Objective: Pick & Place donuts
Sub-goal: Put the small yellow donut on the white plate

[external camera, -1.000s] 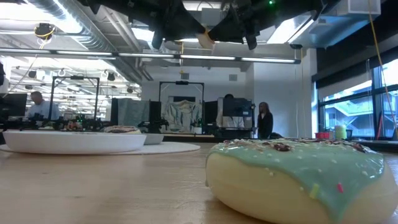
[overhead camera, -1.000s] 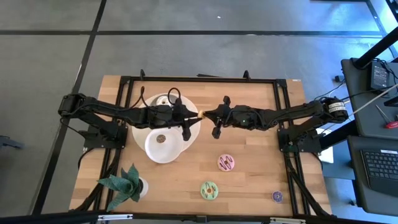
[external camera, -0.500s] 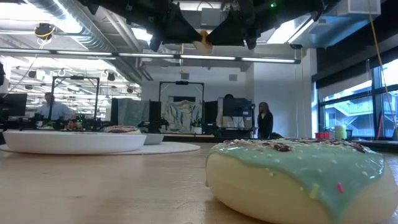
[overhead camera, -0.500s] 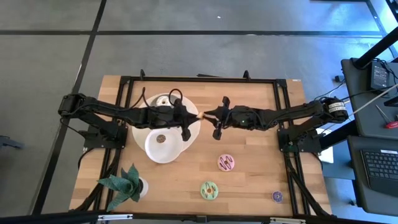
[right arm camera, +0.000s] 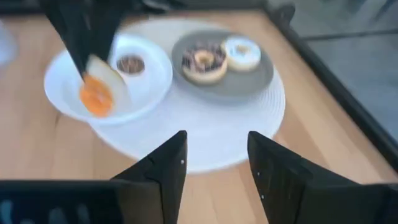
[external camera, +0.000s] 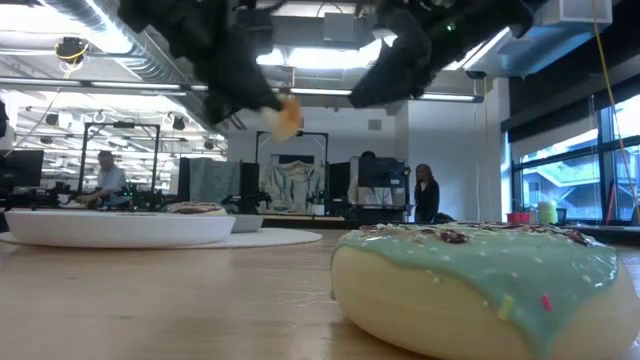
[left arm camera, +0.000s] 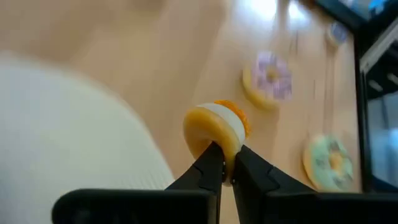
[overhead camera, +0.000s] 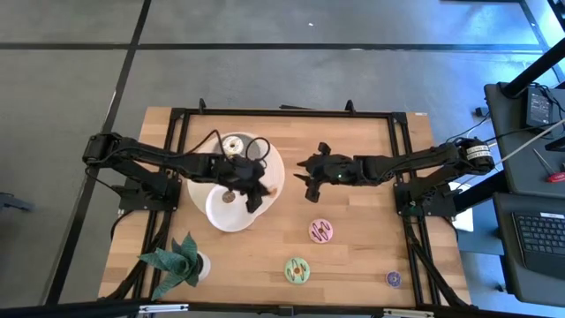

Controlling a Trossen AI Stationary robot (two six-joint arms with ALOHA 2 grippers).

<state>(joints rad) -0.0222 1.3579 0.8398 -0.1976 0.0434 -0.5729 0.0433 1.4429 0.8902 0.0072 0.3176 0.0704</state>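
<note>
The left gripper point(left arm camera: 225, 163) is clamped shut on the rim of a small orange-iced toy donut with a cream underside point(left arm camera: 216, 129), holding it edge-up in the air above the right rim of a white round bowl-shaped plate point(overhead camera: 216, 214), near the middle of the wooden table point(overhead camera: 353, 221). Seen from table height, the donut hangs well clear of the tabletop under the dark fingers. The right gripper point(right arm camera: 213, 160) hovers just to the right of it, apart from the donut, its two dark fingers point(right arm camera: 166, 168) partly open with nothing between them. Under the left arm, the white plate carries a small chocolate-iced donut point(overhead camera: 229, 197) and sits on a large white round mat point(overhead camera: 275, 168). Farther back on that mat is a grey plate point(right arm camera: 255, 78) holding a chocolate sprinkled donut point(right arm camera: 203, 61) and a cream-iced donut point(right arm camera: 241, 53). Nearer and to the right, three donuts lie on the bare wood: a pink-iced one point(overhead camera: 320, 231), a green-iced one with sprinkles point(overhead camera: 297, 269), and a small purple one point(overhead camera: 394, 278) near the right corner. A small green potted plant point(overhead camera: 178, 262) stands at the near left corner
</note>
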